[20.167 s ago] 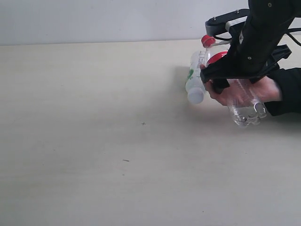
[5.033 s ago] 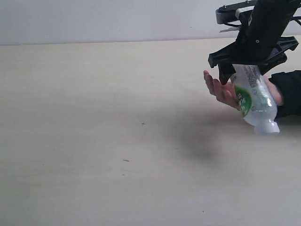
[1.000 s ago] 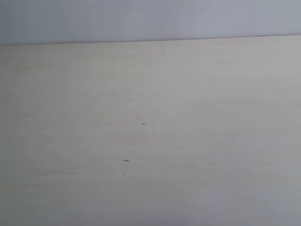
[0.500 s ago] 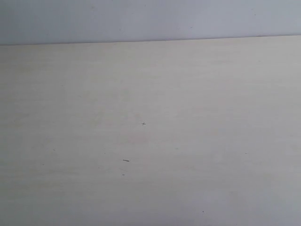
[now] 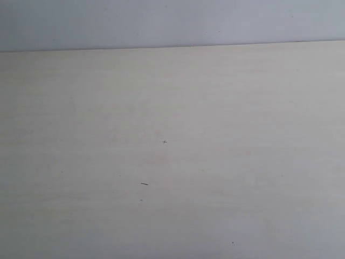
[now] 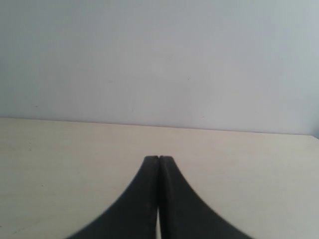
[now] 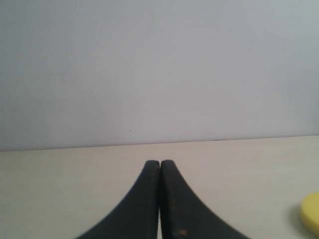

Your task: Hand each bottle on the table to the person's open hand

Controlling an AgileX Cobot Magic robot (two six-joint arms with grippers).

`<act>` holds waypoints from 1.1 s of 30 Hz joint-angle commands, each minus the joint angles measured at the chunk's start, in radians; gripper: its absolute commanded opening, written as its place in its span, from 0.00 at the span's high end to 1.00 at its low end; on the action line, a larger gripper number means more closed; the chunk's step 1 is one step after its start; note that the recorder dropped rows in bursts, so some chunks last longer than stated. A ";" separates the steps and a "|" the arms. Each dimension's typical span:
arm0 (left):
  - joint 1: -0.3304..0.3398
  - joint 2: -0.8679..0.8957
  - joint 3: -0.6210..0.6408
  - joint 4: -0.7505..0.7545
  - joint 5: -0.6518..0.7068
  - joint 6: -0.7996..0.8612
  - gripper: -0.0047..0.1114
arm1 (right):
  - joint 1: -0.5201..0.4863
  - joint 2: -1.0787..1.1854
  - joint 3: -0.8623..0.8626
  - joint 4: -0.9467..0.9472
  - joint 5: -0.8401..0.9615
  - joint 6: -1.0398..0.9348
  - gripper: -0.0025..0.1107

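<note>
The pale beige table [image 5: 172, 135] fills the exterior view, and no bottle, hand or arm shows on it. In the left wrist view my left gripper [image 6: 158, 158] is shut, its black fingers pressed together with nothing between them, well above the table [image 6: 60, 149]. My right gripper [image 7: 160, 162] is likewise shut and holds nothing. A rounded yellow shape [image 7: 311, 214] shows at the edge of the right wrist view; I cannot tell whether it is the yellow bottle. The person's open hand is out of view.
A plain grey-white wall [image 5: 161, 21] runs behind the table's far edge. A few tiny dark specks [image 5: 144, 184] mark the tabletop.
Five seconds ago the right arm held the white-green bottle at the person's hand at the right; arm, hand and bottle have left the exterior view. Nothing differs over the last second.
</note>
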 commanded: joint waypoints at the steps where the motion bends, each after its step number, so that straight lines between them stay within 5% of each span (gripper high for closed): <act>1: 0.002 -0.008 0.000 -0.007 -0.007 -0.005 0.96 | -0.005 -0.006 0.005 -0.001 0.011 0.025 0.98; 25: 0.006 -0.012 0.000 -0.008 -0.007 -0.008 0.96 | -0.005 -0.006 0.005 -0.001 0.011 0.025 0.98; 33: 0.328 -0.065 0.000 -0.101 0.001 -0.046 0.96 | -0.005 -0.006 0.005 0.001 0.011 0.025 0.98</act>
